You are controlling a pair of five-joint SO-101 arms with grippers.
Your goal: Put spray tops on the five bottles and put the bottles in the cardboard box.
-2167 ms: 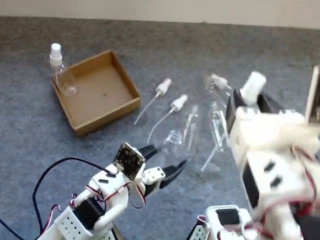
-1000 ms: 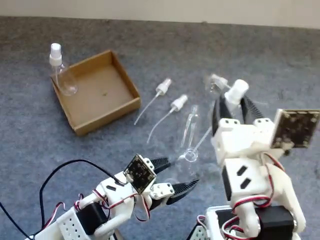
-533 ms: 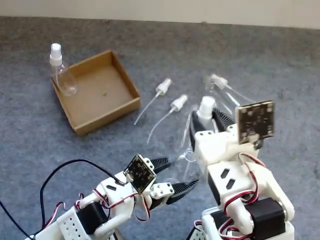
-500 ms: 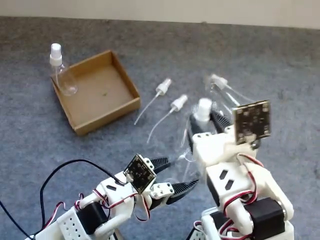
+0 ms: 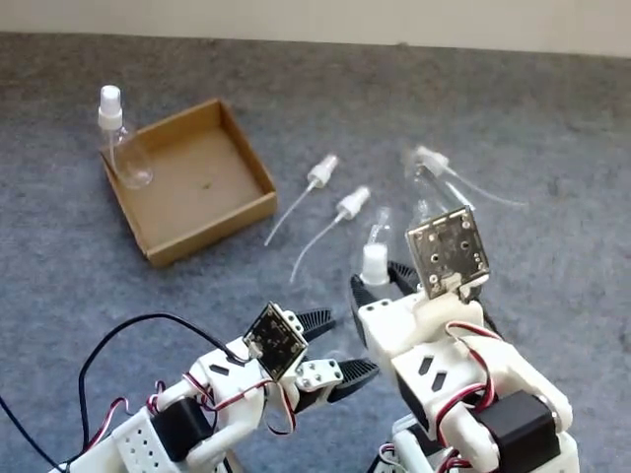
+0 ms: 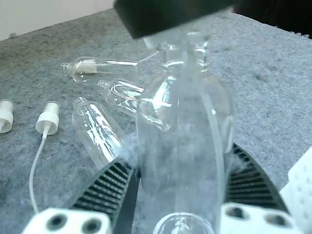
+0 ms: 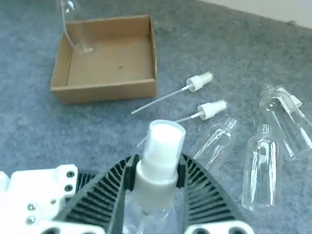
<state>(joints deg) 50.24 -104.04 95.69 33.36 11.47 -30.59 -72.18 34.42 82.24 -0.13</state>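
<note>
Capping step under way. Left hand [image 5: 341, 345] pinches clear bottle [image 6: 184, 131] upright, lower centre of the high view. Right hand [image 7: 158, 168] pinches spray top [image 7: 163, 146] right over the bottle neck; dip tube looks to be inside already. Next move likely calls for pushing or twisting the top down square on the neck, then carrying to cardboard box [image 5: 212, 229], upper left, with one capped bottle [image 5: 116, 138] at its far corner. Two loose tops [image 5: 322, 169] lie mid-frame.
</note>
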